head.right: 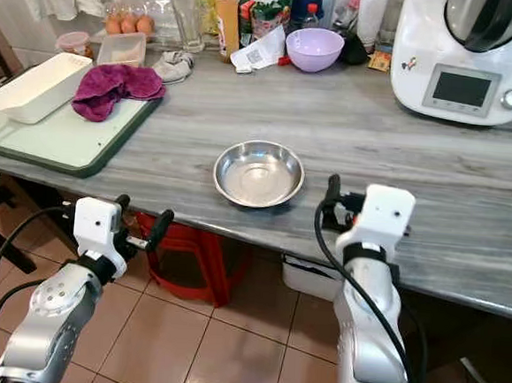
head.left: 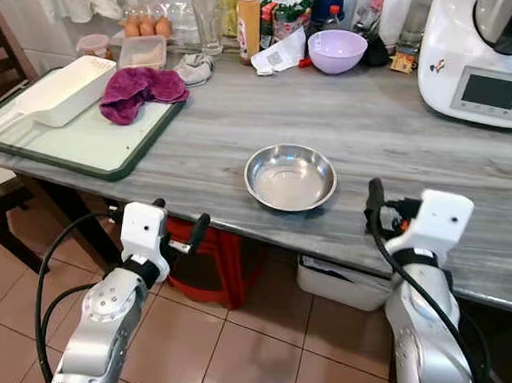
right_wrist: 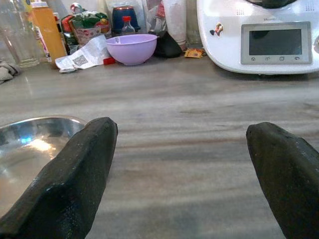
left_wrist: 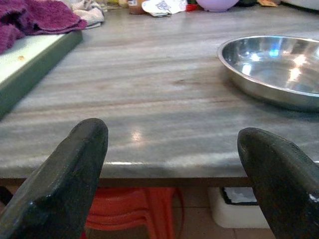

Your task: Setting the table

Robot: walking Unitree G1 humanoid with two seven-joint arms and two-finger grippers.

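In the left eye view, a round steel bowl (head.left: 290, 177) sat upright near the front edge of the grey table (head.left: 367, 129), mouth up; being round, it showed no long axis. The left gripper (head.left: 178, 227) was just in front of the table edge at about 7 o'clock from the bowl, fingers spread, holding nothing. The right gripper (head.left: 376, 204) lay at 3 o'clock from the bowl, near it but apart; I could not tell its opening here. A green tray (head.left: 91, 147) lay at 9 o'clock, carrying a white box (head.left: 64, 90) and a purple cloth (head.left: 140, 91). A lilac bowl (head.left: 336, 51) stood at 12 o'clock, a white machine (head.left: 488, 59) at 2 o'clock.

The right eye view showed the same layout, with a red stool (head.right: 189, 253) under the table.

In the left wrist view, both black fingers (left_wrist: 70, 179) stood wide apart and empty, at the table edge, with the bowl ahead toward the right-hand finger.

In the right wrist view, the fingers (right_wrist: 75, 179) were likewise wide apart, gripping nothing, low over the table, with the bowl's rim beside one finger.
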